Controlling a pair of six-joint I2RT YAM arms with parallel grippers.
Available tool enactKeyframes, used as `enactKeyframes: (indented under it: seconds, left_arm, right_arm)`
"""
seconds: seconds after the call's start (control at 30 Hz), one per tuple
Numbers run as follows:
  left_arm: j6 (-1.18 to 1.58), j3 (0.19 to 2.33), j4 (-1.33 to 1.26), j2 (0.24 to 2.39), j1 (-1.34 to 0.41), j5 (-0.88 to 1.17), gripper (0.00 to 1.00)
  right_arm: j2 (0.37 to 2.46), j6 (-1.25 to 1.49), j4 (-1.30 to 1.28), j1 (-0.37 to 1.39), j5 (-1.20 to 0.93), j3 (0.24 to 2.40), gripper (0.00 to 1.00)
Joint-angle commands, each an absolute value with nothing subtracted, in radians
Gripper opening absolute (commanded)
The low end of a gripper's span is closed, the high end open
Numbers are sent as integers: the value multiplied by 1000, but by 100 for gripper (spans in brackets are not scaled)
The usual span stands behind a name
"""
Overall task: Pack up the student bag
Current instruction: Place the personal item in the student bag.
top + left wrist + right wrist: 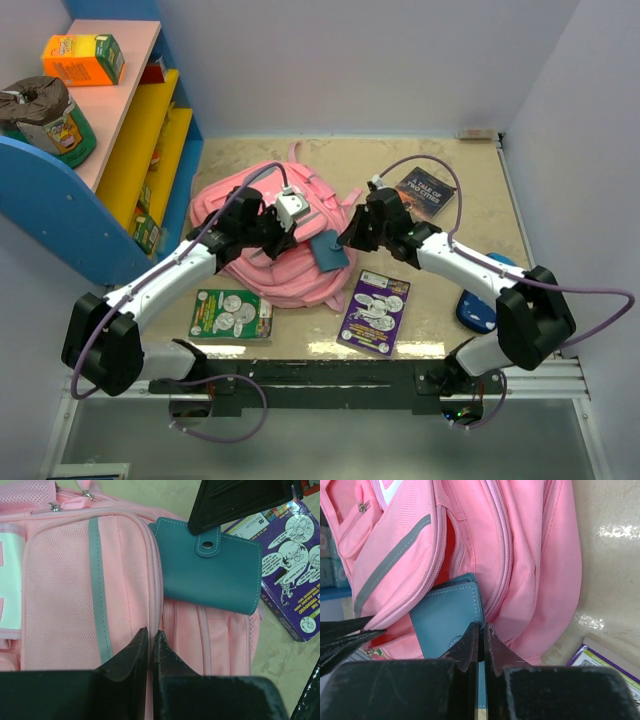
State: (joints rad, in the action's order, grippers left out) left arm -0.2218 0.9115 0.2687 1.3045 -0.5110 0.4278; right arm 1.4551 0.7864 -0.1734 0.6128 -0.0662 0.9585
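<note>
A soft pink backpack (300,280) lies flat on the table (470,170), left of the middle, front panel facing up and carry loop at the far end. Its front pocket is pink mesh with a grey stripe (97,590) and a white patch (10,580) beside it. The zip between the front sections gapes open (451,545), showing a reddish lining, and a teal wallet (215,577) sits partly in that gap.

Wallet (215,575) perhaps across bag (125,580) mouth
</note>
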Motion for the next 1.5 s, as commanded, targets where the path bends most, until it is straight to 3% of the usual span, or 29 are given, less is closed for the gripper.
enactKeyframes:
  seconds: [0.0,0.43,0.8,1.07,1.17,1.2,1.3,1.43,1.47]
  left_arm:
    - [-218,957,207,1284,-518,538,0]
    - [-179,986,213,1272,-517,629,0]
    - [-155,982,209,1250,-517,673,0]
    - [-158,957,201,1244,-517,669,0]
    - [-173,954,207,1244,-517,663,0]
    - [-175,953,207,1246,-517,661,0]
    - [-175,943,203,1247,-517,657,0]
    - [-173,937,201,1246,-517,641,0]
    - [-176,937,201,1244,-517,638,0]
  right_arm:
    - [1453,876,-91,646,17,1041,0]
    - [1474,1135,118,764,255,1012,0]
    - [1482,1215,297,816,351,954,0]
    - [1503,1206,284,831,492,977,0]
    - [1499,1169,327,830,460,971,31]
    - [1496,1149,334,831,450,969,46]
    - [1483,1106,342,831,385,966,58]
    - [1422,1029,365,831,304,921,54]
    - [1404,993,367,830,293,907,47]
